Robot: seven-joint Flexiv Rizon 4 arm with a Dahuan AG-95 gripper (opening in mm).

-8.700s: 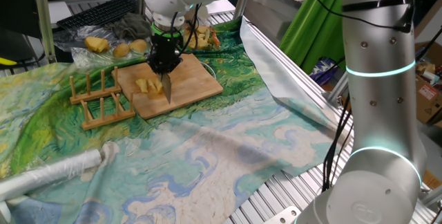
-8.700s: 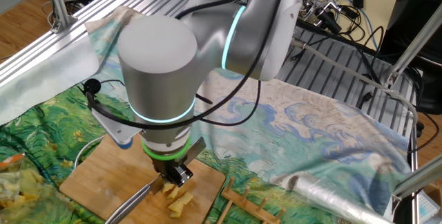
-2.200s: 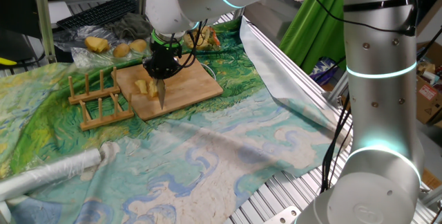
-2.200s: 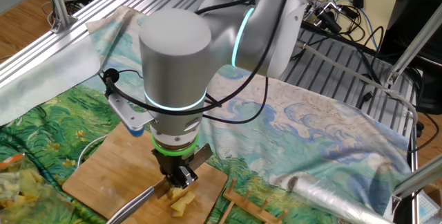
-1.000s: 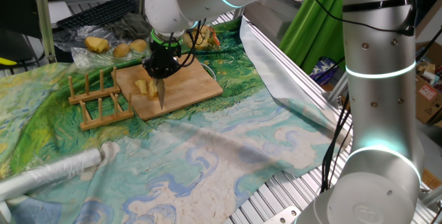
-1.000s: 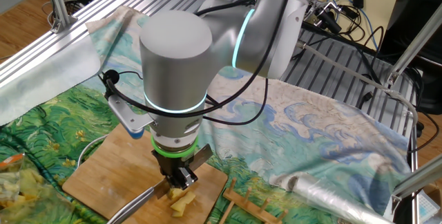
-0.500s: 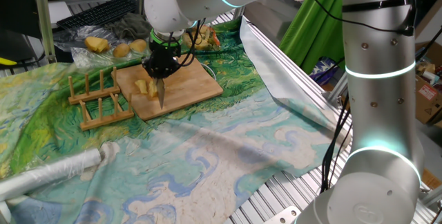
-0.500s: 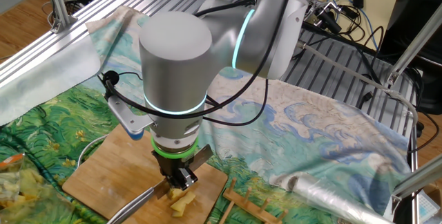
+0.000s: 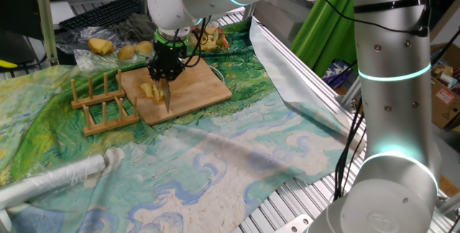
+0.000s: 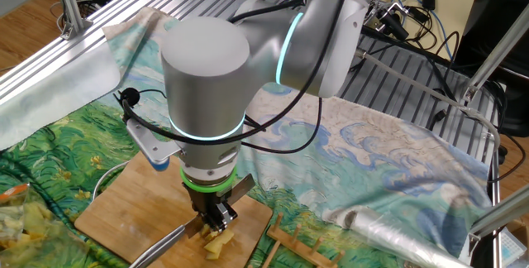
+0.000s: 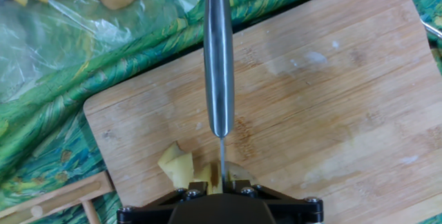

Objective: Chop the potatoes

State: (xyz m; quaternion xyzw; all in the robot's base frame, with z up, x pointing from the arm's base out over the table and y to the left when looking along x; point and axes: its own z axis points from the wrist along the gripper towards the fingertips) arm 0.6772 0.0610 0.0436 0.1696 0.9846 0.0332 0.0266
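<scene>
Potatoes [image 11: 178, 166]: pale-yellow, skinless, irregular chunks, lower left of the hand view, on my wooden board [image 11: 331, 99].
Knife [image 11: 219, 58]: steel handle above the chunks, blade edge-on.
My pincer [image 11: 219, 182]: directly over the chunks; whether it grips, I cannot tell.

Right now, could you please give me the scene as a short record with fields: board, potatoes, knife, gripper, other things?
board: wooden board lying on a painted cloth
potatoes: pale potato chunks on the board, close beside the blade
knife: steel-handled knife, handle stretched over the board, thin blade running under the gripper
gripper: gripper pointing down, one finger on each side of the blade; grip unclear
other things: wooden rack beside the board; whole potatoes on plastic behind it
</scene>
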